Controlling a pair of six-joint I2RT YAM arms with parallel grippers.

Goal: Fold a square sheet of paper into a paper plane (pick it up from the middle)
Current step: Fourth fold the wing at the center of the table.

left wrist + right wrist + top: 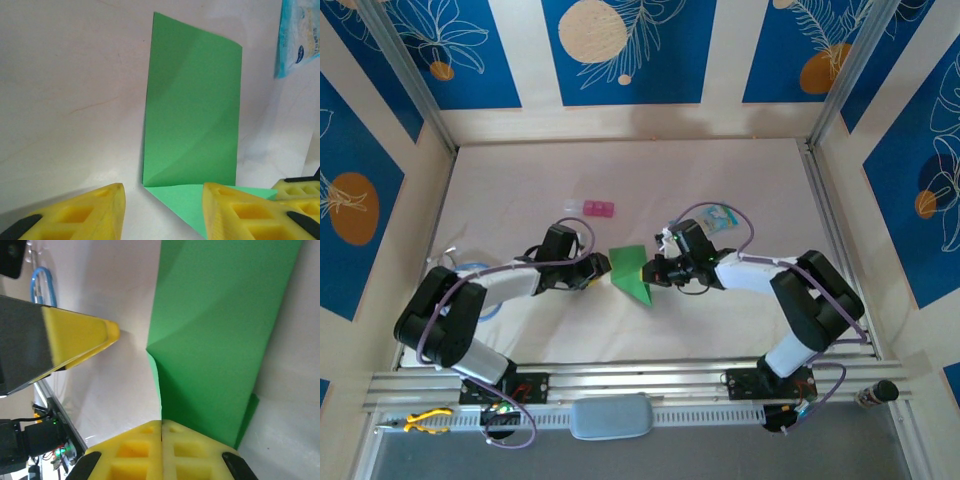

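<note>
Jaws shut, the right gripper pinches the green paper mid-frame; the left gripper gapes, edges likely needing alignment before creasing.

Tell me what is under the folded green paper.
The white table lies under the green paper; a lower flap of the same sheet sticks out at its near edge. The patch beneath is covered, so anything there is unseen.

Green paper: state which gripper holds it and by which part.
The right gripper is shut on the green paper, pinching its edge at a fold. The left gripper is open, holding nothing.
</note>
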